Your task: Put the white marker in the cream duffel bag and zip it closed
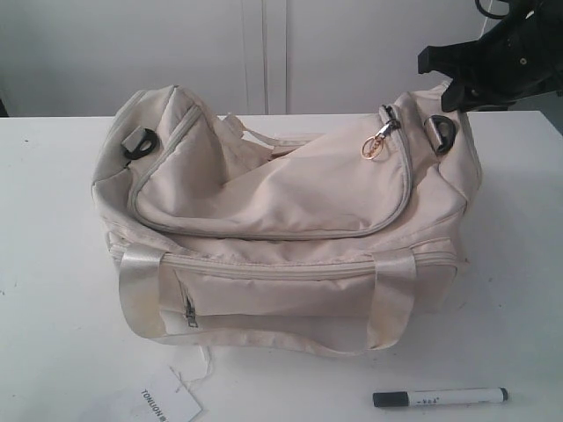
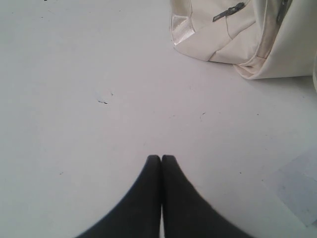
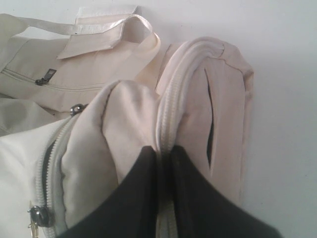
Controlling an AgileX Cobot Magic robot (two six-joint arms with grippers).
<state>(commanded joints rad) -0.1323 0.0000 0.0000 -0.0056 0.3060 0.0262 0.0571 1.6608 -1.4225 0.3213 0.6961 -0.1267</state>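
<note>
White surface [image 1: 53, 308] carries cream duffel bag [image 1: 290, 211]; white marker [image 1: 440, 397] lies at its 5 o'clock. Bag's end seam sits pinched in right tool [image 3: 163, 148]; left tool [image 2: 161, 158] clenched, empty. Advise firm anchoring while zipper pull [image 1: 374, 145] runs.

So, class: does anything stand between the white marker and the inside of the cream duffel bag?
Yes. On the cream duffel bag the top zipper looks shut along its visible length, so the flap covers the inside. The white marker lies uncovered on the table in front.
</note>
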